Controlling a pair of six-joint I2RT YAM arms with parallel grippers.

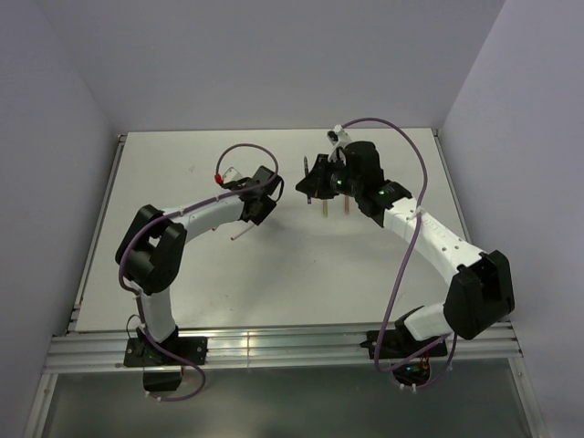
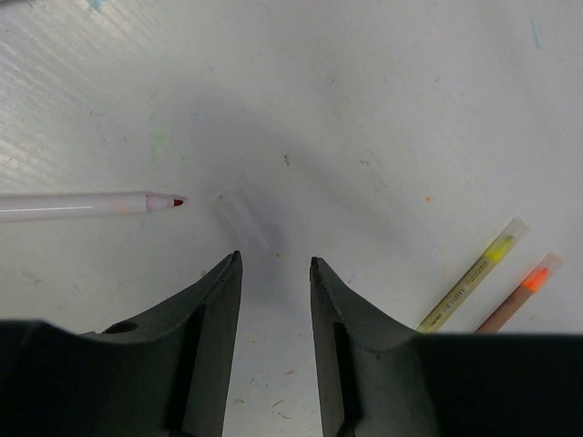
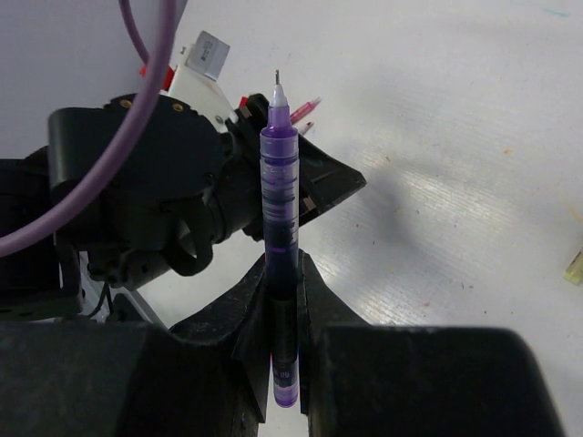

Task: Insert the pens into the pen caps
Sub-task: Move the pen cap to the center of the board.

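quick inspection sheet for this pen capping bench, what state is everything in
surface: white table, faint ink specks and scuffs
job's things: clear cap lying loose; white pen with bare red tip beside it; yellow pen and orange pen side by side, tips apparently under clear caps; purple pen uncapped
clutter: nothing seen
grippers: left claw open, just short of the clear cap; right claw shut on the purple pen
cables: purple cables looping off both arms
surroundings: pale walls, metal rail at near edge
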